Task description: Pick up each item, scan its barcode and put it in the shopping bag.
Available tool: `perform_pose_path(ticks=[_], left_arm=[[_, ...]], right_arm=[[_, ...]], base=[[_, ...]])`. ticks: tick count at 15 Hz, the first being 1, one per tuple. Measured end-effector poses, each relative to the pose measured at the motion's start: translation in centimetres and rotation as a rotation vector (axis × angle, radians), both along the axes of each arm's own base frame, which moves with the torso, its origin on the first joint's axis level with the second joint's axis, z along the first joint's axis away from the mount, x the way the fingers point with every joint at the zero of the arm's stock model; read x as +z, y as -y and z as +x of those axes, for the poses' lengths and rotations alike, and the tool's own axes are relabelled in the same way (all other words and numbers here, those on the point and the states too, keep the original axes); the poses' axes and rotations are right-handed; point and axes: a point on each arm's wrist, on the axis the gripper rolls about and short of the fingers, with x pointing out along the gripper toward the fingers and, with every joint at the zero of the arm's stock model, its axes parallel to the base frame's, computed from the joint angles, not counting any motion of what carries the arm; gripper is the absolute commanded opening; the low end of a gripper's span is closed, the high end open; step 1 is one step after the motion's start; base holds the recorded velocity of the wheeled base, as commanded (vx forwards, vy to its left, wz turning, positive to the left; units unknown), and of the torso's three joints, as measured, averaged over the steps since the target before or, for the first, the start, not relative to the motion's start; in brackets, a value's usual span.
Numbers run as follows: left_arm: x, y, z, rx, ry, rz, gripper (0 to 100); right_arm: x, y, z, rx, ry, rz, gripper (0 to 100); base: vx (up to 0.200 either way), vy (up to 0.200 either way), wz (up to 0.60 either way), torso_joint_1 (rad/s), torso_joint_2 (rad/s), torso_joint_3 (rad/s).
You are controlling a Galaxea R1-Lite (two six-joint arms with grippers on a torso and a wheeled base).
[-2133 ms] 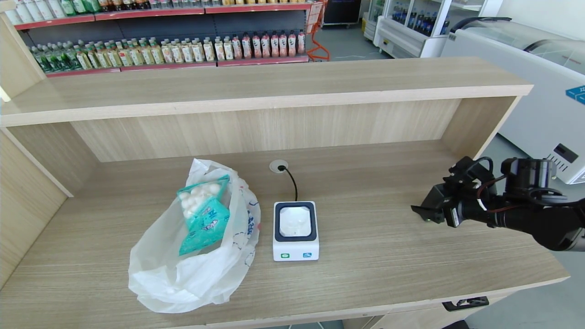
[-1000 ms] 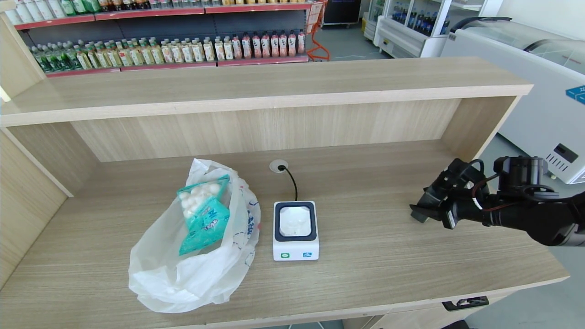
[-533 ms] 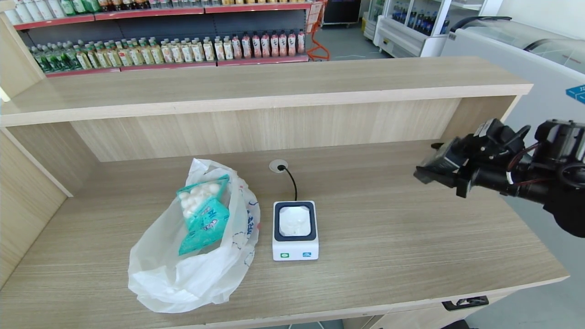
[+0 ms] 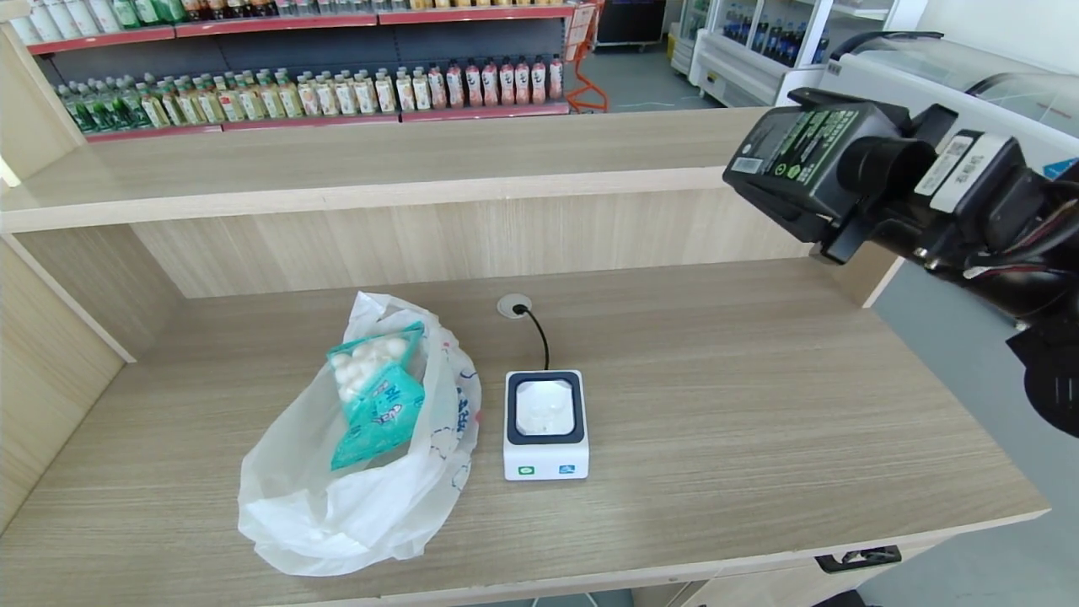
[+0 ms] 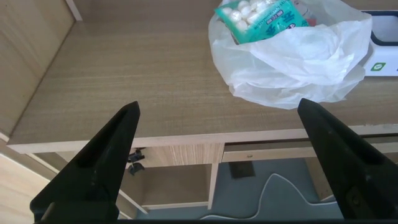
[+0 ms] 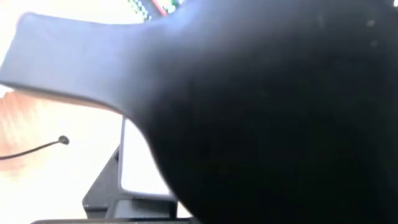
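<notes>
Wooden counter (image 4: 716, 405). The right gripper (image 4: 792, 160) hangs high at 2 o'clock from the scanner (image 4: 545, 426). It's pinched on a black box-shaped thing, which blocks its wrist view. In the left wrist view the left gripper (image 5: 217, 107) is spread wide and empty, off the counter's near edge. The shopping bag (image 4: 337, 514) sits just at the scanner's 9 o'clock, with a teal snack packet (image 4: 375, 405) inside.

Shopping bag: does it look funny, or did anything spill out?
Nothing has spilled. The shopping bag lies slumped on the counter beside the scanner, and the teal packet sits tilted in its open mouth, not on the wood.
</notes>
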Motion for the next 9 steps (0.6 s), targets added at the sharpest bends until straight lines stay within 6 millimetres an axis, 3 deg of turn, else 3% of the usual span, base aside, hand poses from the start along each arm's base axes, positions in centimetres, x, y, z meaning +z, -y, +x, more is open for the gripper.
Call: perform_pose_path(ticks=[3,6,9], left_arm=[[0.0,0.0,0.0,0.0,0.0,0.0,100],[0.0,0.0,0.0,0.0,0.0,0.0,100],[0.0,0.0,0.0,0.0,0.0,0.0,100]], right_arm=[[0.1,-2.3,-0.6,0.082,0.163,-0.109,0],[-0.3,-3.0,-0.6,0.153,0.314,-0.259,0],[1.6,-3.6,-1.0,0.23,0.509,-0.299,0]], base=[[0.0,0.0,0.0,0.0,0.0,0.0],[0.0,0.0,0.0,0.0,0.0,0.0],[0.0,0.0,0.0,0.0,0.0,0.0]])
